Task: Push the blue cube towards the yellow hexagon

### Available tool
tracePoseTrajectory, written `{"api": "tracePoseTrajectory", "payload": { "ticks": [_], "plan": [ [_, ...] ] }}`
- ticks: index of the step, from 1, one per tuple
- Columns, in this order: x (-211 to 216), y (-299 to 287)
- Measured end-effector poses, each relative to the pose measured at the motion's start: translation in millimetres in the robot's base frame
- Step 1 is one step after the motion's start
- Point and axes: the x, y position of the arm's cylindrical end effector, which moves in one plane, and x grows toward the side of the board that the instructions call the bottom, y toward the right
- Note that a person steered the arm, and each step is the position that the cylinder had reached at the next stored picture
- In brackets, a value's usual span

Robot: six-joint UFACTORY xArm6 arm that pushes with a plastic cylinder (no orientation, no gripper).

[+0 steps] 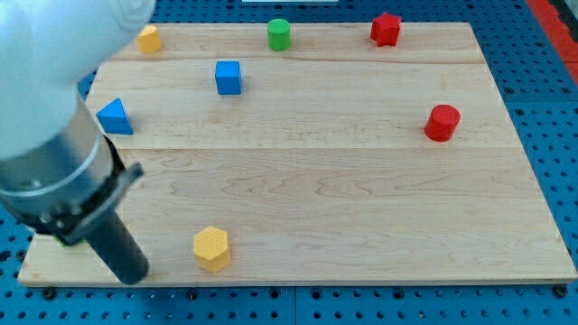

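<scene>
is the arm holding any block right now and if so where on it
Nothing is held. The arm ends in a bare rod; my tip rests on the board near the view's bottom left, left of the yellow hexagon and apart from it.

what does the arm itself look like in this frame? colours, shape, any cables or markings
A large white, rounded arm link fills the view's top left. Below it sits a grey cylindrical section, then a black clamp-like mount carrying the straight dark rod. My tip is blunt and black. No cables or markings show.

The arm is being seen filling the view's left side, its dark rod being slanted down rightward, with my tip (133, 273) being held near the view's bottom-left corner.
</scene>
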Motion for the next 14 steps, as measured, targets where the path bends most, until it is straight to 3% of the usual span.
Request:
{"api": "tracePoseTrajectory", "payload": {
  "ticks": [2,3,4,5,6,9,11,12,13,14],
  "plan": [
    [-38.4,125.2],
    [-38.4,40.0],
    [-67.9,-9.3],
    [-134.5,4.1],
    [-163.0,-9.7],
    [-200.0,-5.9],
    [-255.6,-12.2],
    [-322.8,28.2],
    [-334.6,98.5],
    [-300.9,137.3]
  ]
}}
